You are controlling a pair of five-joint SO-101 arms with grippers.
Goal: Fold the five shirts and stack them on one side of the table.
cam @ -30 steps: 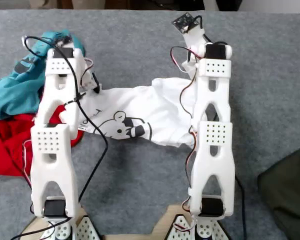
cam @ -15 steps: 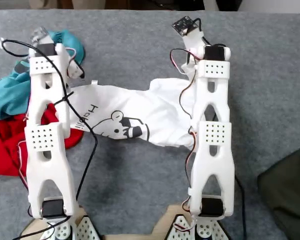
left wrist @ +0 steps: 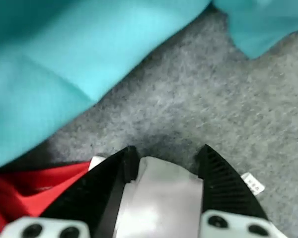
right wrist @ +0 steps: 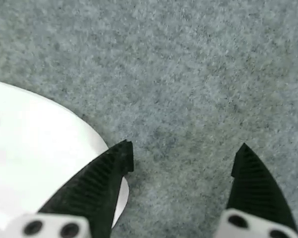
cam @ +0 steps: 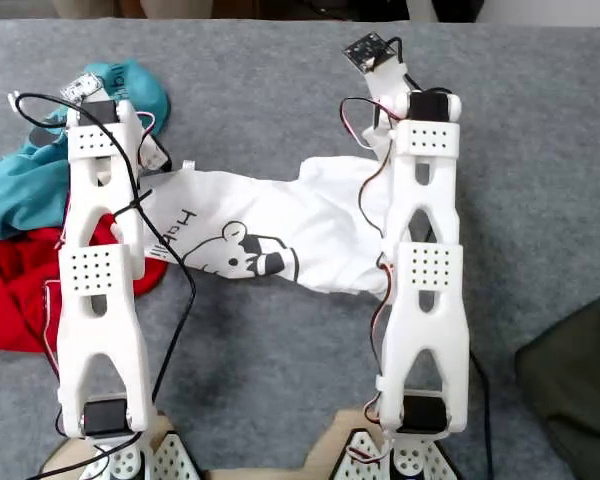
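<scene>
The left gripper is part open around a fold of the white shirt. The cloth is bunched between its two black fingers just above the grey table, with the teal shirt close in front and a strip of the red shirt at one side. The right gripper stands spread wide over bare felt, one fingertip at the rounded edge of the white cloth and nothing between its jaws. From above, the white shirt lies crumpled and stretched across the middle, its one end at the wrist of the left arm and its other part under the right arm. The teal and red shirts are heaped at the left edge, and a dark green shirt sits well apart at the lower right. The step in hand looks like spreading the white shirt flat before any fold. To do it well, I judge the right gripper should come down onto the hem beside it and close on a single layer, so both can draw the cloth taut and level. The left should close, lift only slightly and pull away from the heap, or the teal and red cloth may drag along. Thin knit probably slips, so a deep bite seems safer than a tip pinch.
</scene>
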